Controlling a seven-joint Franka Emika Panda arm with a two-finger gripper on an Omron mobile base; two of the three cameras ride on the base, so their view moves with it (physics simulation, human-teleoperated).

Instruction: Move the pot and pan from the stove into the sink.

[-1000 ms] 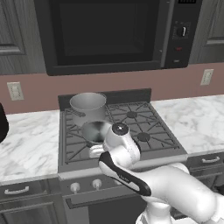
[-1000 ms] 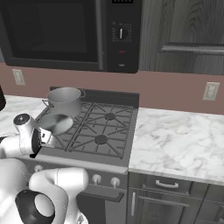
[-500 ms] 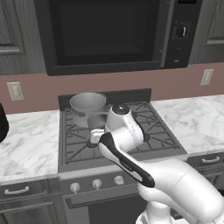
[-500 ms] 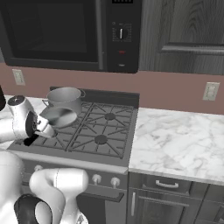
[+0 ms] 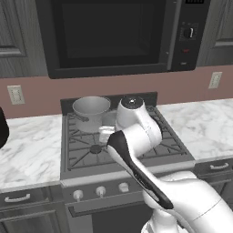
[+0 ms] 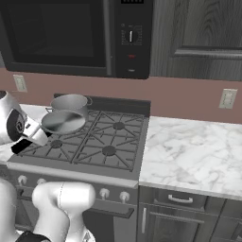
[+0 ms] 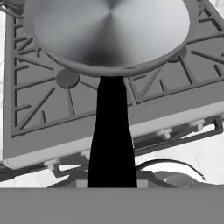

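Observation:
The pan (image 6: 64, 122), shallow and silver, hangs tilted above the left side of the stove (image 6: 108, 151). My gripper (image 6: 34, 136) is shut on its long black handle (image 7: 111, 140), which runs from the pan bowl (image 7: 109, 30) down to my fingers. The grates (image 7: 39, 100) lie well below the pan. Behind the pan, the deep grey pot (image 6: 70, 101) stands on the back left burner. Over the left base camera the pot (image 5: 91, 109) shows beside my arm, which covers most of the pan (image 5: 108, 119). The sink is out of view.
A black microwave (image 5: 109, 36) hangs low over the stove (image 5: 86, 145). White marble counter lies to the right (image 6: 189, 156) and to the left (image 5: 27, 154). A dark object (image 5: 2, 127) stands at the left edge. Knobs (image 6: 104, 193) line the stove front.
My hand has risen and carried the pan up off the front left burner; it now hangs higher, just in front of the pot. The pot has not moved.

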